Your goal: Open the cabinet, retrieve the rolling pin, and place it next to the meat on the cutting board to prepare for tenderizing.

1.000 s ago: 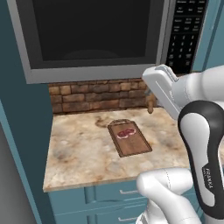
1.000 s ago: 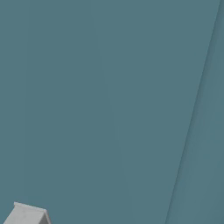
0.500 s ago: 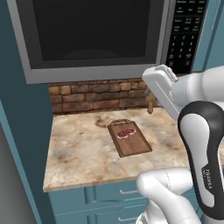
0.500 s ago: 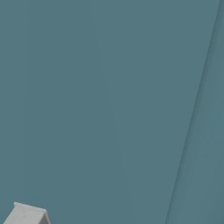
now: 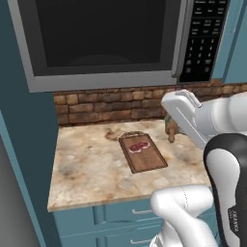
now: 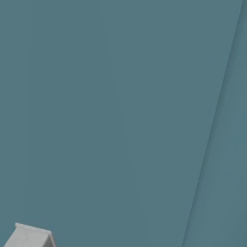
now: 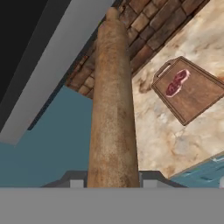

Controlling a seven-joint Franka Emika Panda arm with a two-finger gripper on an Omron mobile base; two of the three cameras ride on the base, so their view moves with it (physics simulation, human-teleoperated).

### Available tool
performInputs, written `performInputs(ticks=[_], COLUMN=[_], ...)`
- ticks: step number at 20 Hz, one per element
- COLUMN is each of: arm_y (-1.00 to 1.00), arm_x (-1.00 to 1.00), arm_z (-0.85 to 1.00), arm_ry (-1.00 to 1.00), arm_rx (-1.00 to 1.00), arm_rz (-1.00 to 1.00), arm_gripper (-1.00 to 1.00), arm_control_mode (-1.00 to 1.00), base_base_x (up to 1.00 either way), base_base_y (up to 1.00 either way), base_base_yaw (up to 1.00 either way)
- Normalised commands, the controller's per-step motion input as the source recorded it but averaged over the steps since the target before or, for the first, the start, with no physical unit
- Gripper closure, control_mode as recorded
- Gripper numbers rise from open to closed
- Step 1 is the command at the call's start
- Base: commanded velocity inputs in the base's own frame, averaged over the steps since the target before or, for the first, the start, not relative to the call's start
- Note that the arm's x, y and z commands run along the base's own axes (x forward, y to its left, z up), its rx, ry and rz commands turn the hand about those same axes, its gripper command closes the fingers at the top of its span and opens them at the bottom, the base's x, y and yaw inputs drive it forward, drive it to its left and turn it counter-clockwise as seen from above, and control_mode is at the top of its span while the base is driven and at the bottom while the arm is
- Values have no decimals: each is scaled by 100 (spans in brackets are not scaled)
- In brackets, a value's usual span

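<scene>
Rendered domestic kitchen. Indicators: a built-in microwave [image 5: 106, 41] with keypad mounted above a beige marbled stone worktop [image 5: 91, 166]; a brown brick backsplash [image 5: 101, 106] behind it; teal cabinetry with drawers [image 5: 130, 214] below the worktop; a cutting board [image 5: 143, 152] carrying raw meat [image 5: 139, 147].

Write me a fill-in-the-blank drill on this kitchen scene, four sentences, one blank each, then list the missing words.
1. The gripper holds the ____ between its jaws.
2. The meat lies on the ____.
3. The cutting board rests on the marbled ____.
4. The wall behind the counter, under the microwave, is made of brown ____.

Missing words: rolling pin; cutting board; counter; brick
</scene>
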Motion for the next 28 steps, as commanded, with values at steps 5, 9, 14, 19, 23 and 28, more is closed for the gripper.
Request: performInputs(ticks=[5,9,14,19,23,28], arm_y=[-10,-14,-15,-16,-15,-10], arm_x=[-5,43,53,24,1,5], arm_z=[-32,-36,-44,-42,-49,-49], arm_ry=[9,21,26,12,0,-4], arm_rx=[0,0,-1,1,5,8], arm_rz=[-10,-9,-9,-7,-6,-10], arm_gripper=[100,100,100,100,100,100], arm_control_mode=[-100,-100,-100,-100,-100,-100], base_base_x=[0,0,0,0,0,0], base_base_y=[0,0,0,0,0,0], base_base_yaw=[0,0,0,0,0,0])
